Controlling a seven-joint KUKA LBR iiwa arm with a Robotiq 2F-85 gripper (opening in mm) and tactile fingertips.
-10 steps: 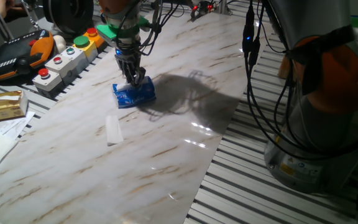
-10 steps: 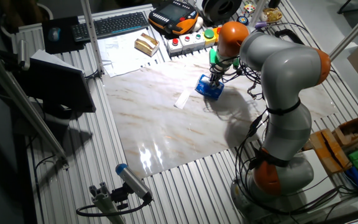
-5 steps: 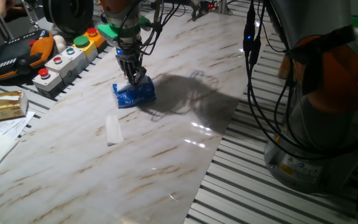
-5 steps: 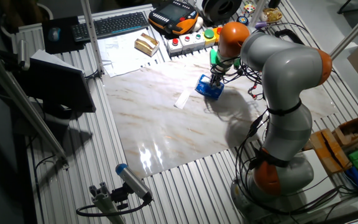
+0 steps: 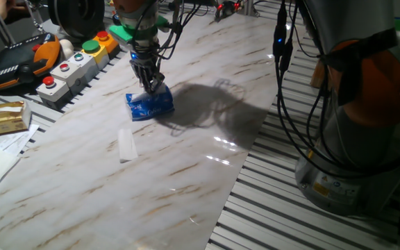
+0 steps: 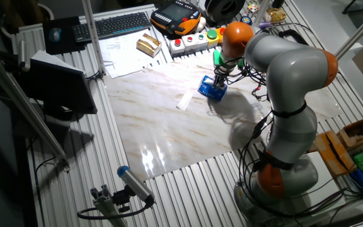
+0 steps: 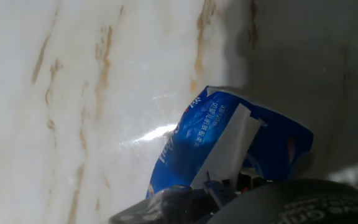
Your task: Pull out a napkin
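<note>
Rose slightly off crinkled blue plastic tissue packet [image 5: 149,105]. Black two-finger gripper [image 5: 150,86] pinched on thin white napkin sheet [image 7: 227,151], part-drawn from packet slot. Extraction begun; sheet not yet free.

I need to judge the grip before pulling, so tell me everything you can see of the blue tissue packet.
The blue tissue packet is crinkly, glossy plastic with white print and a white strip down its middle. It lies on the marble table, near the button boxes. The pincer meets its top; whether it grips the packet cannot be told. A white sheet is partly pulled out.
</note>
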